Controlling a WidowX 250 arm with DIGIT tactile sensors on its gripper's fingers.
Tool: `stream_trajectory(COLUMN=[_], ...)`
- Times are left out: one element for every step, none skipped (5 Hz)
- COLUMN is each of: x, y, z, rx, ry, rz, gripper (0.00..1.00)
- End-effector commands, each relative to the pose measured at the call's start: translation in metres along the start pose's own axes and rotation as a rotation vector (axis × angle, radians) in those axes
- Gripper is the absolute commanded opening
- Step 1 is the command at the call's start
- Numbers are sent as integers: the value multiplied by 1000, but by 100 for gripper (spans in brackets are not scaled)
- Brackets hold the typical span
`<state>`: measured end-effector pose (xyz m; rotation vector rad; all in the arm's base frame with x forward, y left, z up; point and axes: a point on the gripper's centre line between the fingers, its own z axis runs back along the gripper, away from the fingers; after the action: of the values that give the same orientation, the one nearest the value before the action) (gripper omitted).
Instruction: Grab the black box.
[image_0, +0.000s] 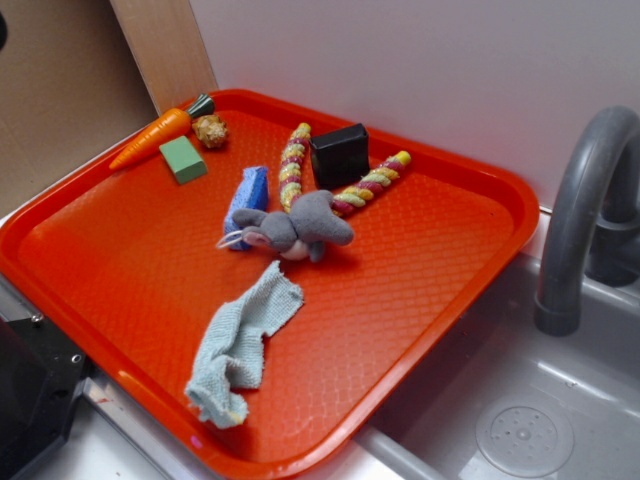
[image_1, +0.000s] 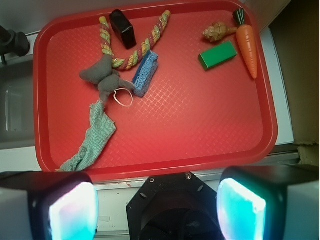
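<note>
Wrist view, gripper (image_1: 156, 207): seen spread wide with nothing between its glowing pads, held off the tray's near edge.
Tray: red plastic tray (image_1: 210, 130); a pale knitted cloth (image_1: 95, 140), grey plush mouse (image_1: 102, 75), blue sponge (image_1: 146, 72), green block (image_1: 217, 55) and twisted rope (image_1: 145, 47) are held in it.
Black box (image_1: 123, 28): a small matte block, found at the far rim inside the rope's bend.
Handling: judged light, rigid, slightly slick; best gripped across its narrow faces.

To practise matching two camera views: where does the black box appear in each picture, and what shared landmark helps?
Exterior: the black box stands near the tray's far edge, inside the rope toy's V.
Wrist: the black box lies top left, inside the V.
Shared landmark: the rope toy.
</note>
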<state>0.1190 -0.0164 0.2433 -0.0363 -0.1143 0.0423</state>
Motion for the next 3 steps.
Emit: stream_trajectory(x=[0,42,90], y=[0,29,51], z=[0,-54,-103], rx=[0,-15,-32], ry=[0,62,6], rz=[0,102,118], gripper=[100,100,100])
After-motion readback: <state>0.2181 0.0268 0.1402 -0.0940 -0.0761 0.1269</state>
